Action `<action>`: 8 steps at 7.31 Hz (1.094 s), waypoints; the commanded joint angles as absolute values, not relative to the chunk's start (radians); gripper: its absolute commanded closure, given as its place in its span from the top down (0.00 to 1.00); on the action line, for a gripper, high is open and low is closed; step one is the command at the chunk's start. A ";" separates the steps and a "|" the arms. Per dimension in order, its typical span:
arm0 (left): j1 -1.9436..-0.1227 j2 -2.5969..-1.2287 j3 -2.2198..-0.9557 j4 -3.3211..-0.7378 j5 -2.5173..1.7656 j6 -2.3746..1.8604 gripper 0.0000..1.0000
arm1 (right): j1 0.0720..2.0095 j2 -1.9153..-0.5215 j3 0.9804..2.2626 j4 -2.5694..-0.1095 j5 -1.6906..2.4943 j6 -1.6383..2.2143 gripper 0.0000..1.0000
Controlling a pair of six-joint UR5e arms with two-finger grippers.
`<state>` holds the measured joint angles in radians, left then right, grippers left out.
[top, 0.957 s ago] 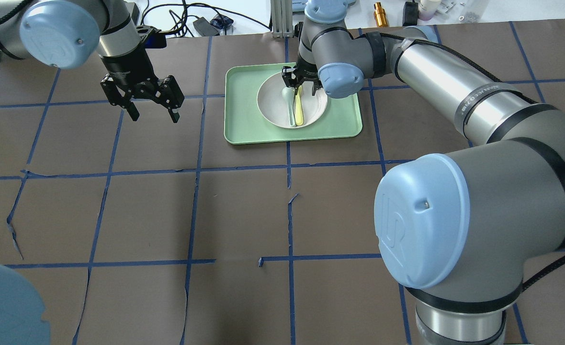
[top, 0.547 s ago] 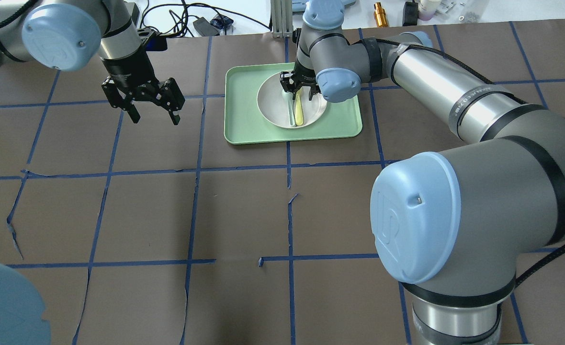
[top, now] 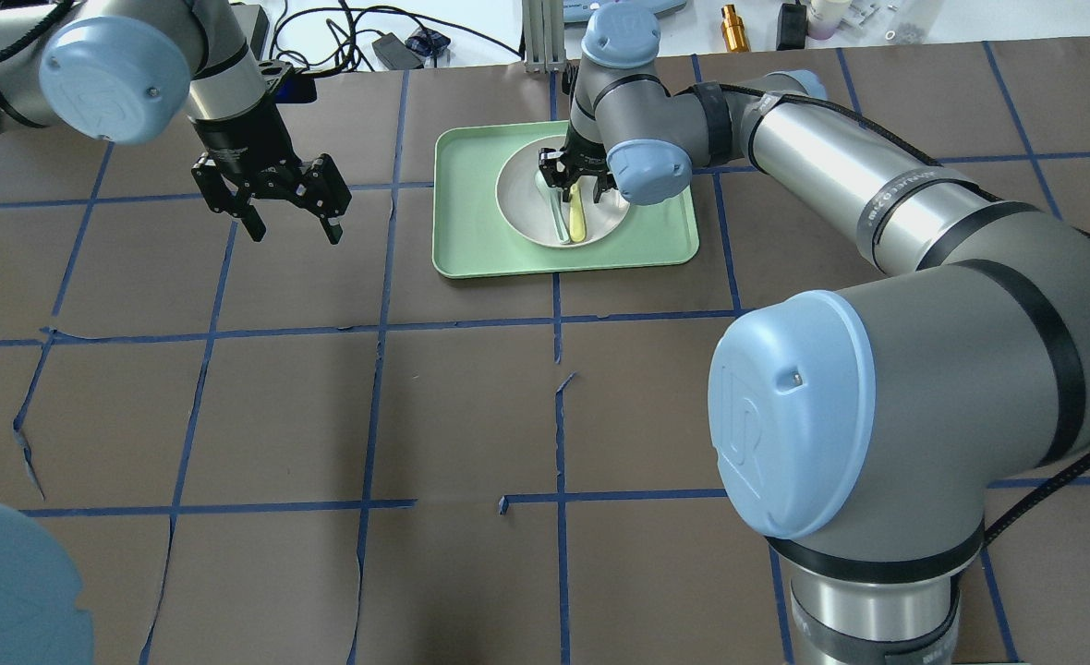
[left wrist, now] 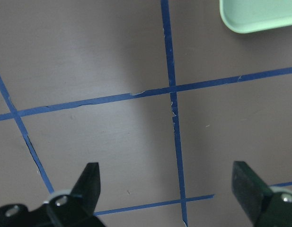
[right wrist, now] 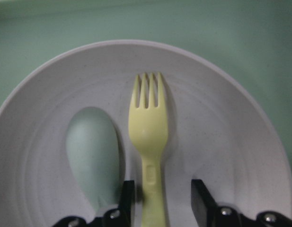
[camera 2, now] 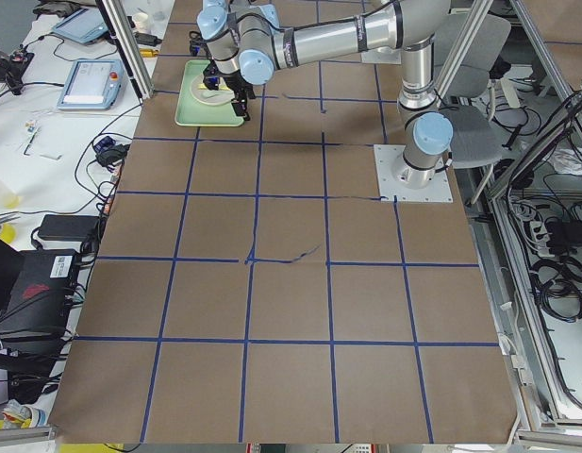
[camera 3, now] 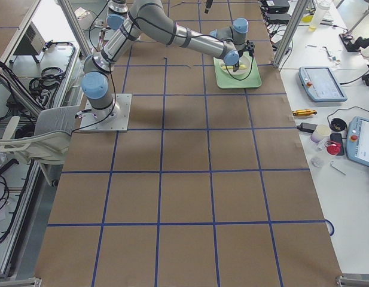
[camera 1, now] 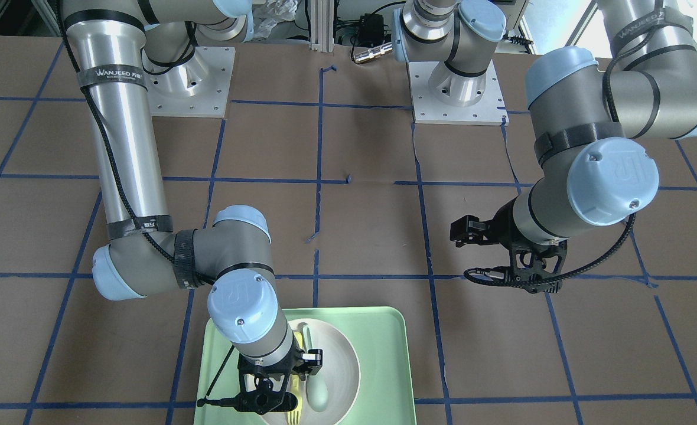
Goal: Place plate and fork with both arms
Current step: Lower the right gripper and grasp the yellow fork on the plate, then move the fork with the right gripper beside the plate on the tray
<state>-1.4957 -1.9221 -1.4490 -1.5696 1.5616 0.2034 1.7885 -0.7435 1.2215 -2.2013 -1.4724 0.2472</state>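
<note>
- The right end effector (right wrist: 163, 191) has come lower during the last second. In the overhead view it stood higher above the plate (right wrist: 226, 137), and now its fingers are down beside the handle of the fork (right wrist: 148, 137).
- Its jaws are apart, one on each side of the handle, just behind the tines. The one on the spoon side is almost touching, and on the other side a strip of plate shows. So it is released and grasps nothing yet.
- The fork lies flat in the plate, tines pointing away from the robot, just beside the spoon (right wrist: 91, 156). The plate sits in the green tray (top: 471, 249) at the far side of the worktop (top: 462, 406). Of these only the spoon has moved, turning a little.
- The left end effector (top: 293, 231) has shifted only a little. It hangs spread wide over the worktop, near the tray, and holds nothing.
- I judge that the approach is finished and the closing on the fork comes next. The spoon is so near that it could be pinched or pushed too.
</note>
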 commanded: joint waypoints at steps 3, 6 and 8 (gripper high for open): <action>-1.488 -1.922 -1.450 -1.569 1.563 0.230 1.00 | 1.789 -0.747 1.223 -2.200 -1.466 0.250 0.00; -1.467 -1.921 -1.450 -1.569 1.562 0.232 1.00 | 1.789 -0.791 1.223 -2.191 -1.477 0.267 0.00; -1.460 -1.917 -1.448 -1.568 1.563 0.259 1.00 | 1.778 -0.873 1.233 -2.177 -1.485 0.276 0.00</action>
